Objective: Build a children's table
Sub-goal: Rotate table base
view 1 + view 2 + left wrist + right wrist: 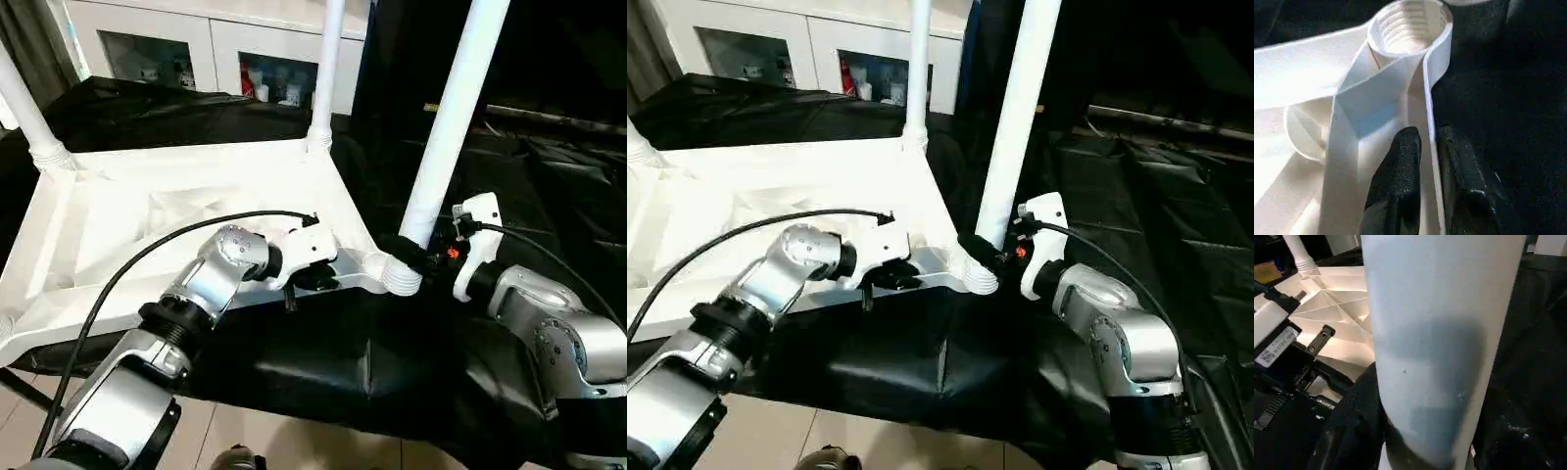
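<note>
White tabletop point(147, 225) rim sits pinched between left claw point(1427, 161) fingers.

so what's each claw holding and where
Left claw pinches the tabletop by its near rim wall; right claw grips the leg just above its socket.

The white tabletop point(118, 220) lies upside down on a black cloth point(392, 362), ribbed underside up. Three legs rise from its corners: one at the far left point(24, 103), one at the far corner point(328, 69), and one at the near corner point(453, 113). The right gripper point(411, 253) clasps the base of that near leg just above its socket point(400, 276). The left gripper point(312, 279) sits at the tabletop's near rim beside that socket. A white glass-door cabinet point(211, 44) stands behind
</note>
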Motion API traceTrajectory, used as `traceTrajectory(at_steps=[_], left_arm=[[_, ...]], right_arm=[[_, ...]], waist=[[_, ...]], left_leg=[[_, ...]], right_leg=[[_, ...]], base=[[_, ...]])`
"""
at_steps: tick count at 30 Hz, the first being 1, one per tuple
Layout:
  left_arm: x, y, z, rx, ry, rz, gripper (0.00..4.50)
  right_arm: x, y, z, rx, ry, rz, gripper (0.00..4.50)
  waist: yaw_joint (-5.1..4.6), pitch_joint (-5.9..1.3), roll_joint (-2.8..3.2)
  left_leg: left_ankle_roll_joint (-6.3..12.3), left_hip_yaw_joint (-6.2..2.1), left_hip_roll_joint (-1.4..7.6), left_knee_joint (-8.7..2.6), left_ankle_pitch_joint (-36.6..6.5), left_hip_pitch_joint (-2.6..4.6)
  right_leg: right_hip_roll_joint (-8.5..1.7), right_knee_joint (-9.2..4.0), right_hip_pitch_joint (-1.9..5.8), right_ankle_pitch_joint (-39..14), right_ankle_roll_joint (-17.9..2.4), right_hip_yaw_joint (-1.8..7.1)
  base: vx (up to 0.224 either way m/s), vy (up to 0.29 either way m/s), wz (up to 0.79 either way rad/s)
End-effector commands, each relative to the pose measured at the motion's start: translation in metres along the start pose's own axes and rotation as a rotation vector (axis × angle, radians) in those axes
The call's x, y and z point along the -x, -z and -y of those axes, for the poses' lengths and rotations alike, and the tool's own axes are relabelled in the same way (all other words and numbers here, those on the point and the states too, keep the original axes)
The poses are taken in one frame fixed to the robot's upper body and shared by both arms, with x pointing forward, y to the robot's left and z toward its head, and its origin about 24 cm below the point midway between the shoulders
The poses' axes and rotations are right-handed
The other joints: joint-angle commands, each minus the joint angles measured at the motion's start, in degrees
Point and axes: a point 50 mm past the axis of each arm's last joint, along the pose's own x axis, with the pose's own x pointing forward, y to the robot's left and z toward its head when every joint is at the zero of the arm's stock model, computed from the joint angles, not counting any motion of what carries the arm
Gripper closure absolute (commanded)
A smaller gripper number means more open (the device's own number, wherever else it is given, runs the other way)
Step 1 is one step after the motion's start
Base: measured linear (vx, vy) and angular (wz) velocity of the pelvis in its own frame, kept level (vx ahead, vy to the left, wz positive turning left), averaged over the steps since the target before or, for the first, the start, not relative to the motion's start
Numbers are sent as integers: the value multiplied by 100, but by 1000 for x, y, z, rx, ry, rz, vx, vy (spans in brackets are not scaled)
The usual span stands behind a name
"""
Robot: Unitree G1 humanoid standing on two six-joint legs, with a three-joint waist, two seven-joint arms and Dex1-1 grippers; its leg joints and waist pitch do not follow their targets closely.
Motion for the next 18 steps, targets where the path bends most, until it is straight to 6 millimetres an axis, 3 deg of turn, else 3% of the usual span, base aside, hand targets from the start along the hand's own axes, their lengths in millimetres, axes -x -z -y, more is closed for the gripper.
traceTrajectory(at_steps=[1, 7, 9, 13, 14, 18], left_arm=[[3, -6, -7, -19, 4, -1, 374], [2, -3, -6, -15, 16, -8, 374], [1, -2, -7, -11, 5, -9, 401], [1, -3, -8, -8, 3, 0, 414], [1, -4, -8, -7, 6, 4, 440], [0, -6, -8, -1, 15, 28, 445]], right_arm=[[4, -4, 1, 20, 2, 17, 260], [4, -4, 1, 17, 3, 19, 260], [4, -4, 1, 17, 3, 21, 260], [4, -4, 0, 17, 1, 20, 260], [4, -4, 0, 17, 0, 20, 260], [5, -4, 0, 17, -2, 19, 260]], waist=[[13, -452, 34], [15, -450, 35], [14, -447, 30], [12, -441, 27], [10, -439, 29], [17, -445, 27]], left_leg=[[-281, -336, 564, -493, -1562, 197], [-293, -340, 570, -499, -1599, 201], [-281, -340, 568, -498, -1599, 194], [-292, -347, 575, -498, -1650, 199], [-304, -352, 578, -503, -1686, 205], [-298, -341, 576, -497, -1646, 210]], right_leg=[[-751, -516, 185, -1836, -994, 381], [-753, -512, 181, -1796, -1019, 380], [-757, -519, 187, -1843, -1013, 379], [-763, -532, 180, -1978, -985, 378], [-762, -535, 175, -2004, -984, 377], [-763, -527, 172, -1901, -1022, 384]], base=[[0, 0, 0], [0, 0, 0], [0, 0, 0], [0, 0, 0], [0, 0, 0], [0, 0, 0]])
